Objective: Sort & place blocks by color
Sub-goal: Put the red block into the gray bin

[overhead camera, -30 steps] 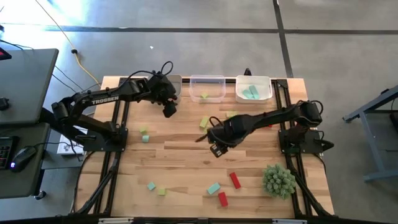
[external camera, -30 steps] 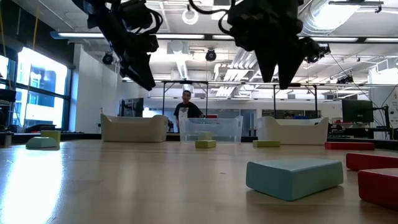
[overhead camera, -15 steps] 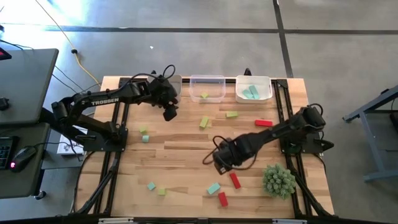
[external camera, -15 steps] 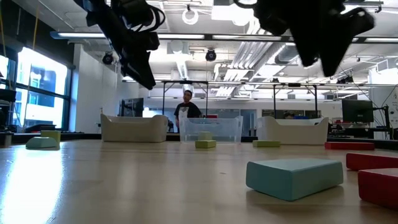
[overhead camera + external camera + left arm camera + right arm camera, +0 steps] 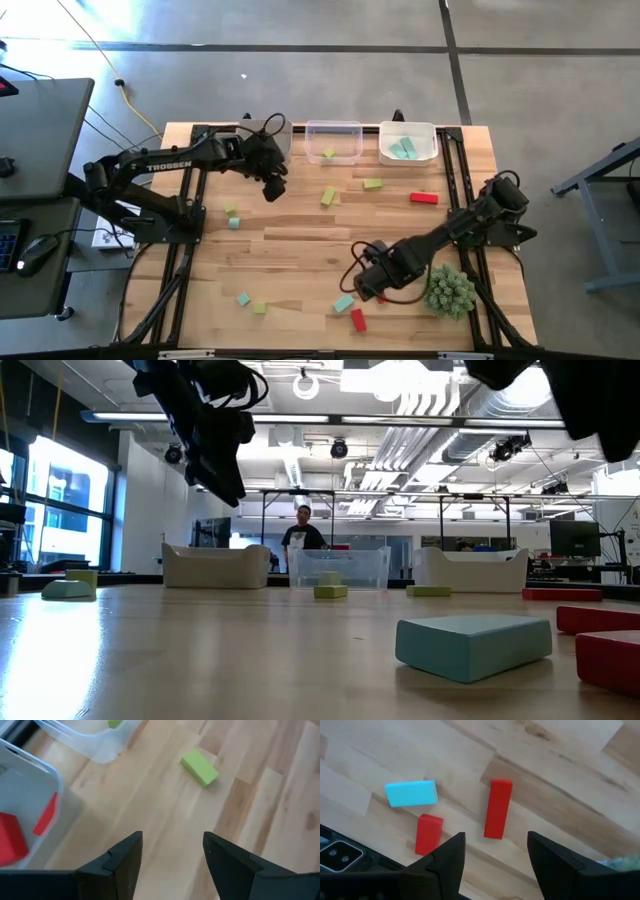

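Right gripper (image 5: pixel 372 285) hangs open and empty above the long red block (image 5: pixel 497 808), just beside the spiky green plant ball (image 5: pixel 448 289); teal block (image 5: pixel 343 302) nearby. Left gripper (image 5: pixel 270 188), also open, hovers near the clear bin (image 5: pixel 333 141).

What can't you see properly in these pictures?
- Long red block: in the high view the right gripper covers it; only the right wrist view shows it whole.
- Leftmost bin: in the high view the left gripper and its arm cover most of it; the left wrist view cuts it off at the edge.
- Spiky green ball: missing from the low view.
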